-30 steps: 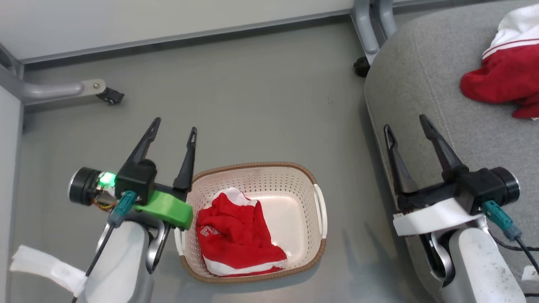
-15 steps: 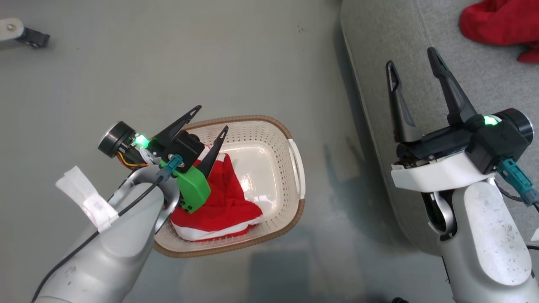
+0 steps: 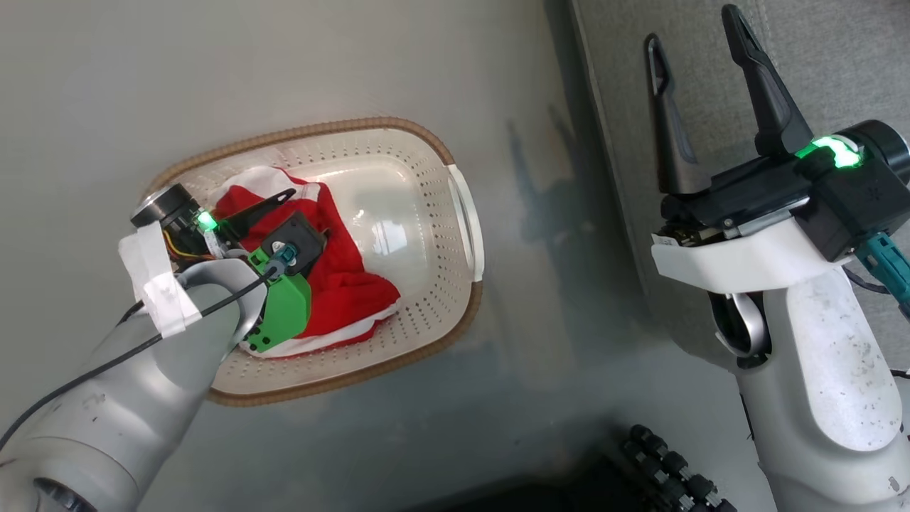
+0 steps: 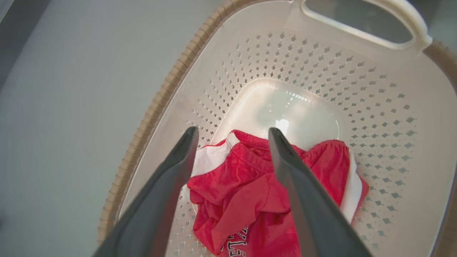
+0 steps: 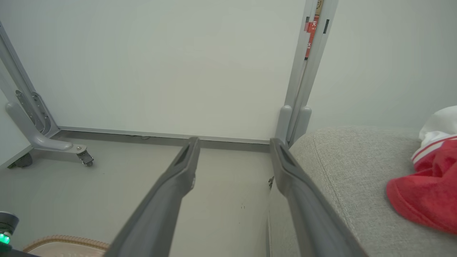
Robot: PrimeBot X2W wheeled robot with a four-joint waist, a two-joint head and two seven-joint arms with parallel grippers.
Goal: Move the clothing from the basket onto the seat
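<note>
Here, two soft red garments with white trim show. One (image 3: 341, 284) lies crumpled in the single cream perforated plastic basket with a brown woven rim (image 3: 320, 129), at the end away from the one grey fabric seat cushion (image 5: 342, 160). The other (image 5: 425, 192) rests on that seat, back from its rounded corner. The left gripper (image 4: 232, 132) hangs inside the basket, fingers spread wide over the garment, gripping nothing. The right gripper (image 3: 693, 28) hovers at the seat's edge, equally wide, empty.

Grey forearms (image 3: 106, 412) end in black jaws; left wears green bracket (image 3: 284, 313).
</note>
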